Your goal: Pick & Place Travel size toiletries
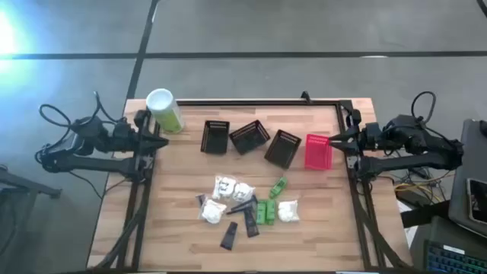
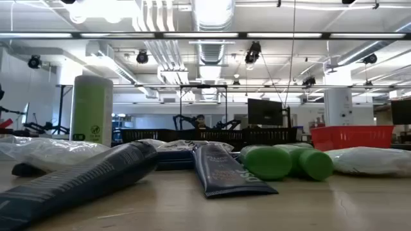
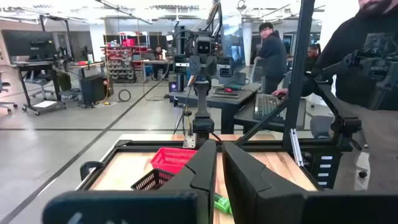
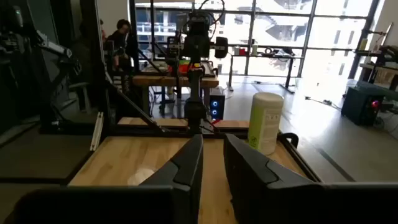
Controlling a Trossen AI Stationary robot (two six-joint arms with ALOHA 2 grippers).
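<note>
My left gripper (image 1: 156, 141) is parked at the table's nine o'clock edge, fingers drawn nearly together with only a thin slit between them and nothing in it. My right gripper (image 1: 335, 140) mirrors it at the three o'clock edge, likewise almost closed on nothing (both sit well apart from the goods).

The travel size toiletries (image 1: 247, 204) lie in a loose heap on the wooden table (image 1: 175, 205), toward six o'clock from its centre. At the heap's ten to twelve o'clock side are the white crinkly packets (image 1: 227, 187), with another white packet (image 1: 211, 213) at nine o'clock and one more (image 1: 288, 211) at three o'clock. The green tubes (image 1: 265, 211) sit just right of the middle, one small green tube (image 1: 278, 185) at one o'clock. The dark slim tubes (image 1: 249, 221) fan out toward six o'clock, touching the packets and each other.

Behind them, across the table's twelve o'clock half, stands a row of three black baskets (image 1: 249, 136) and a red basket (image 1: 318, 151), the red one nearest my right gripper. A tall pale-green canister (image 1: 164, 111) with a white lid stands upright at the ten o'clock corner, near my left gripper.

In the wrist views, people (image 3: 272, 53) stand in the room beyond the table.
</note>
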